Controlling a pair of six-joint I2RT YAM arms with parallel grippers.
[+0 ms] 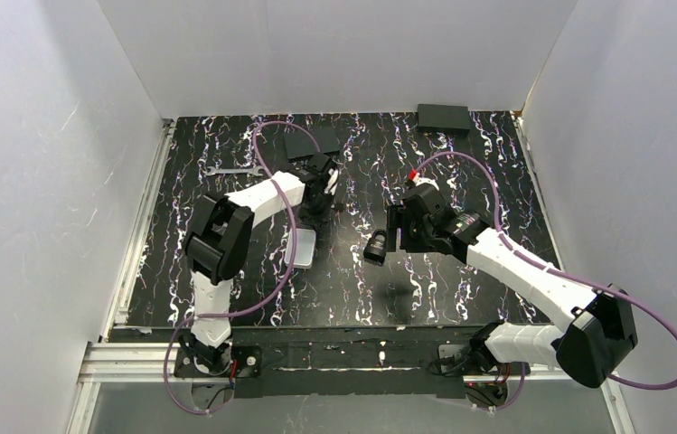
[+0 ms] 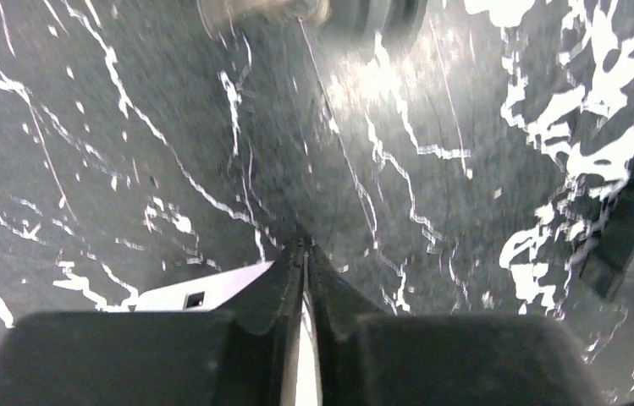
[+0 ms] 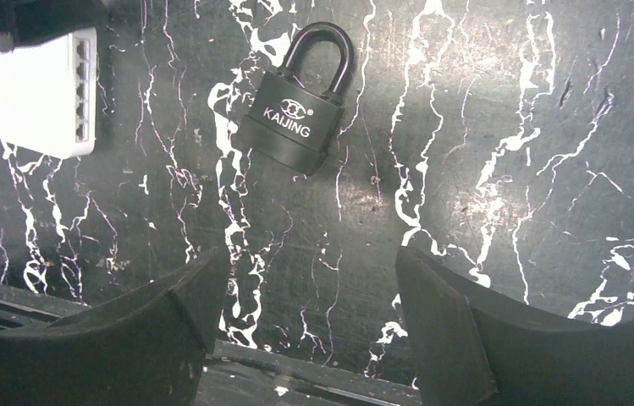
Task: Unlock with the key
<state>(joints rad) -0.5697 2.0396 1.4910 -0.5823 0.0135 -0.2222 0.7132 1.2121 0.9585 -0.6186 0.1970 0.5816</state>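
Observation:
The black padlock point(image 3: 296, 127) with a metal shackle lies flat on the marbled table, marked KAIJING. It rests a little ahead of my right gripper point(image 3: 313, 279), which is open with nothing between its fingers. From above, the padlock point(image 1: 375, 245) sits just left of the right gripper point(image 1: 395, 231). My left gripper point(image 1: 321, 194) is low over the table at the back middle. Its fingers point(image 2: 283, 279) are pressed together at the tips, and nothing shows between them. The key does not show in any view.
A white box point(image 1: 301, 246) lies between the arms, also in the right wrist view point(image 3: 46, 93). A silver wrench point(image 1: 230, 170) lies at the back left. Black boxes sit at the back middle point(image 1: 312, 140) and back right point(image 1: 443, 118). White walls enclose the table.

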